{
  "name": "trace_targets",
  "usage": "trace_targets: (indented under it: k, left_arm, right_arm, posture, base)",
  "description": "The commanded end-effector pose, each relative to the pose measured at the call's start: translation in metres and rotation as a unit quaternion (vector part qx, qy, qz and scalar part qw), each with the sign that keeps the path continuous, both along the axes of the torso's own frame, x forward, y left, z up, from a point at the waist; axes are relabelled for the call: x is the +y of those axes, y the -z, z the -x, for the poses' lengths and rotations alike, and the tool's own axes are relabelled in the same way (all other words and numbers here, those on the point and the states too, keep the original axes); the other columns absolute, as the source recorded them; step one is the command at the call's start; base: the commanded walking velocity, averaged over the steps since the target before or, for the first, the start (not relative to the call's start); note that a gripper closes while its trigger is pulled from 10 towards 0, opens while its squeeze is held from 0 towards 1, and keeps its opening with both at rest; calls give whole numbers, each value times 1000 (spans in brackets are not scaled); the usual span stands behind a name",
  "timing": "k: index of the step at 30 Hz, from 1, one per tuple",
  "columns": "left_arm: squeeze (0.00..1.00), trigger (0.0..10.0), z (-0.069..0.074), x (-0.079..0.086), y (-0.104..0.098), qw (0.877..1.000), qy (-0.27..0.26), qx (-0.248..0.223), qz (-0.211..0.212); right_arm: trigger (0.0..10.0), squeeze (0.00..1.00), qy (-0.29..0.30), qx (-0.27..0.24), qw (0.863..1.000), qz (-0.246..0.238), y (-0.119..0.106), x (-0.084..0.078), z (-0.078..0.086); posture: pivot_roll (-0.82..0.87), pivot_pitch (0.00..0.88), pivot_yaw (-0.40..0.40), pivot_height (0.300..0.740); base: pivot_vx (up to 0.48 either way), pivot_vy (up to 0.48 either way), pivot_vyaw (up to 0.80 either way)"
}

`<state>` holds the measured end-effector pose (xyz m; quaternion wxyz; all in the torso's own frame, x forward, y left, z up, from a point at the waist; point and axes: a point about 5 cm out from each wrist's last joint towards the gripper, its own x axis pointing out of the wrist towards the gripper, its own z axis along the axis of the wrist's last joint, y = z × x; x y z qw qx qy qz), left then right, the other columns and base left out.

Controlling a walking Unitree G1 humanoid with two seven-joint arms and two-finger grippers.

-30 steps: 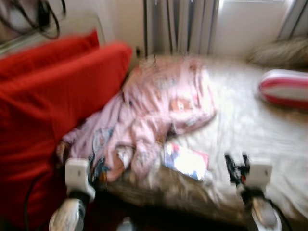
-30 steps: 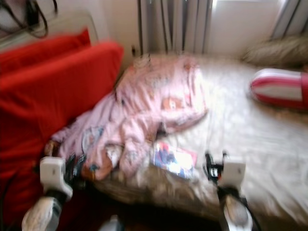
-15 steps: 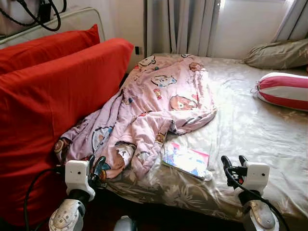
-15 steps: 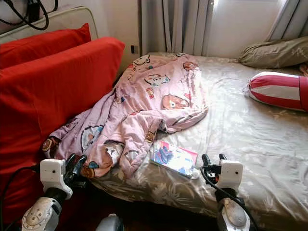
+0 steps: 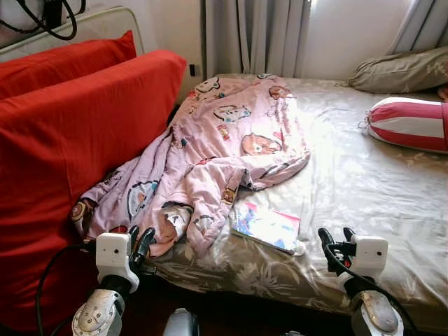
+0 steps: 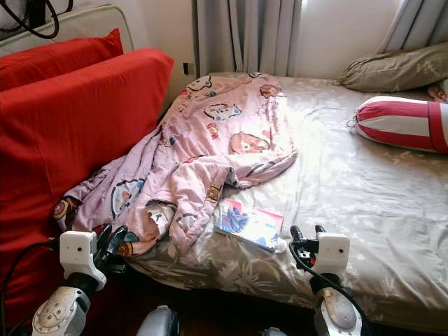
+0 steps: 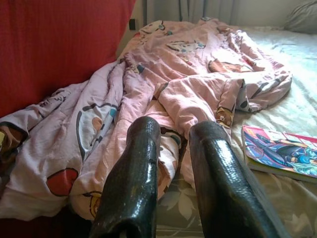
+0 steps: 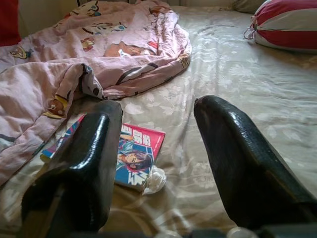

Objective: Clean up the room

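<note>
A crumpled pink blanket (image 5: 217,154) with cartoon prints lies across the left half of the bed (image 5: 364,189), one end hanging off the near corner. A colourful comic book (image 5: 266,226) lies flat on the sheet beside it, near the bed's front edge, with a small clear wrapper at its corner. My left gripper (image 5: 140,238) is held low before the blanket's hanging end, fingers (image 7: 143,173) slightly apart and holding nothing. My right gripper (image 5: 334,238) hovers open at the bed's front edge, right of the comic book (image 8: 129,156), also holding nothing.
Two large red cushions (image 5: 77,140) stand upright along the bed's left side. A red-and-white striped bolster (image 5: 409,122) and a beige pillow (image 5: 399,70) lie at the far right. Curtains (image 5: 255,35) hang behind the bed. Black cables (image 5: 49,14) hang at the top left.
The view has sharpened from a blur and shifted slightly as the camera moved. Both grippers have shifted slightly in front of the bed; nothing on the bed has moved.
</note>
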<state>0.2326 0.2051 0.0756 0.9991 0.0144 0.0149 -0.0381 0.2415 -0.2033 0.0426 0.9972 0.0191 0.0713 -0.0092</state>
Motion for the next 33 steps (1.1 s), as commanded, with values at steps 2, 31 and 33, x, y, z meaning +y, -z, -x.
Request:
trace_targets:
  k: [2,31,33]
  left_arm:
    - [0,10000,0,0,-4,1000,4,-6,-1]
    - [0,10000,1,1,-4,1000,5,-4,-4]
    - [0,10000,1,1,-4,1000,5,-4,-3]
  right_arm:
    - [10000,0,-3,-5,1000,-2,-1,2,-1]
    - [10000,0,-58,5,998,-3,6,16,3]
    - [10000,0,-57,5,998,-8,6,16,4]
  posture:
    - [26,0,26,626]
    - [36,0,22,626]
    - [36,0,22,626]
  base:
    - [0,0,0]
    - [0,0,466]
    - [0,0,241]
